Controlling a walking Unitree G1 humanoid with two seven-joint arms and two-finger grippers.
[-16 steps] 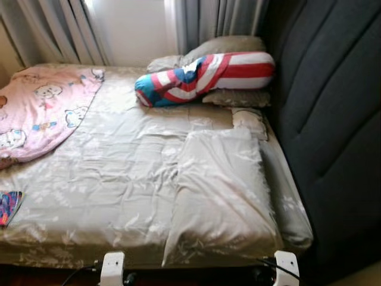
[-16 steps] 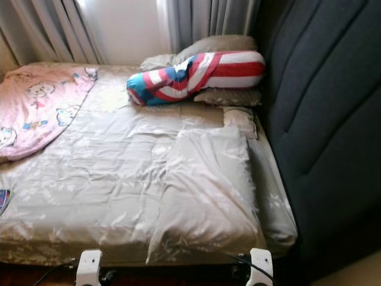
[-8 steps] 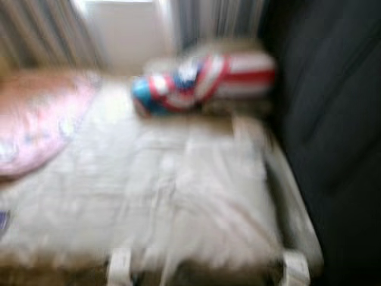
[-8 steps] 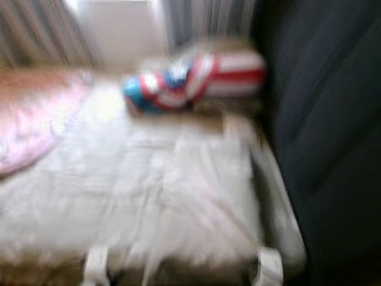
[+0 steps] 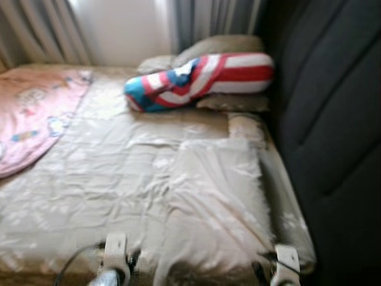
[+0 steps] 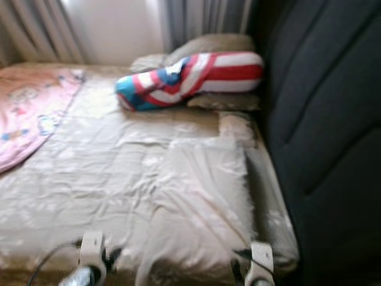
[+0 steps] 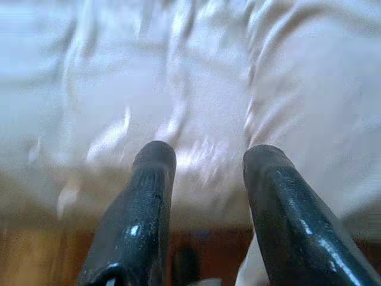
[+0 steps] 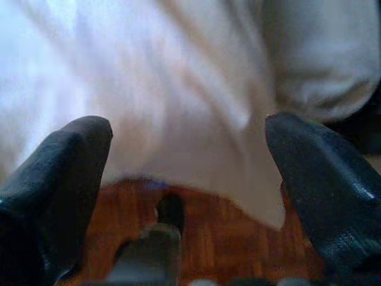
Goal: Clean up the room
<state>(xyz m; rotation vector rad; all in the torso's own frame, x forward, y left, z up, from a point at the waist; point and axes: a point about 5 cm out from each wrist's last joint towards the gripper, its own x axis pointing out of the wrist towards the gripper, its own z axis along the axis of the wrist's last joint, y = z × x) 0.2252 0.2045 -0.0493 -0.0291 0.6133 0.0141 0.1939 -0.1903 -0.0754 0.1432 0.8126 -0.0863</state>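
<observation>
A bed with a crumpled beige sheet (image 5: 119, 173) lies before me. A beige pillow (image 5: 217, 202) rests on its near right part. A red, white and blue striped bolster (image 5: 199, 77) leans on more beige pillows (image 5: 220, 44) at the far end. A pink cartoon blanket (image 5: 30, 113) covers the far left. My left gripper (image 7: 205, 158) is open above the sheet's near edge, nothing between its fingers. My right gripper (image 8: 187, 134) is open wide over the pillow's near end and wooden floor (image 8: 238, 244). Both wrists, left (image 5: 114, 253) and right (image 5: 287, 262), show at the bed's near edge.
A tall dark padded headboard (image 5: 333, 119) runs along the bed's right side. Grey curtains (image 5: 41, 30) and a bright window (image 5: 122, 30) stand behind the bed. A cable (image 5: 71, 262) loops by my left wrist.
The view has shifted a little right and nearer the bed after a blurred moment. Both wrists now show higher in the picture, over the bed's near edge.
</observation>
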